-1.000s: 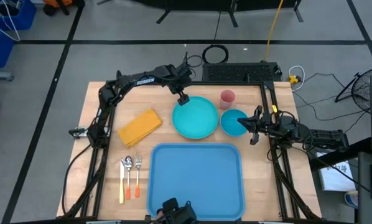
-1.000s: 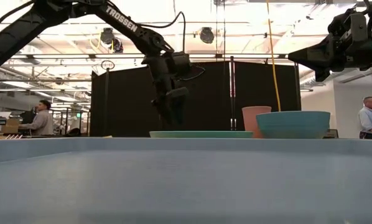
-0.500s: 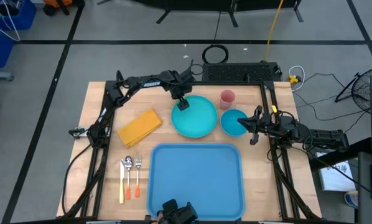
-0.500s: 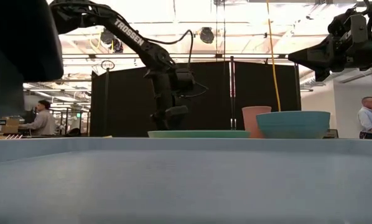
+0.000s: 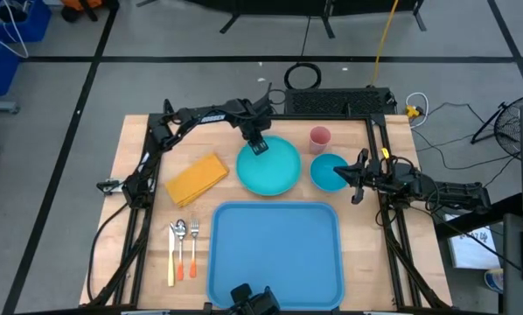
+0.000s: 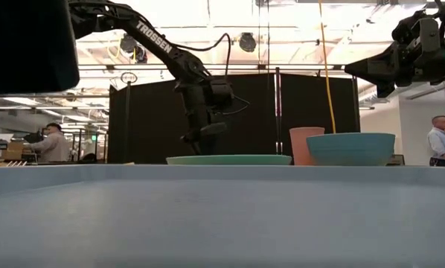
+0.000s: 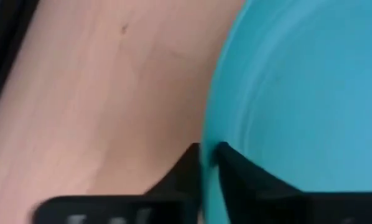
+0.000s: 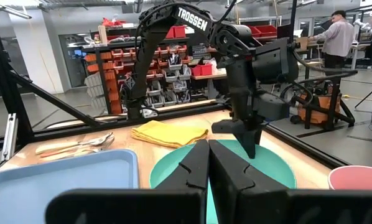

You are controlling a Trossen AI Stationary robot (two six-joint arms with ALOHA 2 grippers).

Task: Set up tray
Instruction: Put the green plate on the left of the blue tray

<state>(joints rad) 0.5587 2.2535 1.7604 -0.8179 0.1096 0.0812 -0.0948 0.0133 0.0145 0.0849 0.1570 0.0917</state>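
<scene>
High view looks straight down; low view sits level behind the tray — both share the plate.

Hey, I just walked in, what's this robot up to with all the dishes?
It is setting up a meal tray. The left tool is shut on the far rim of the plate, which sits on the table beyond the tray. The tray holds nothing yet. The right tool is shut and hovers by the bowl, holding nothing. A pink cup, a yellow napkin and cutlery wait on the table.
</scene>
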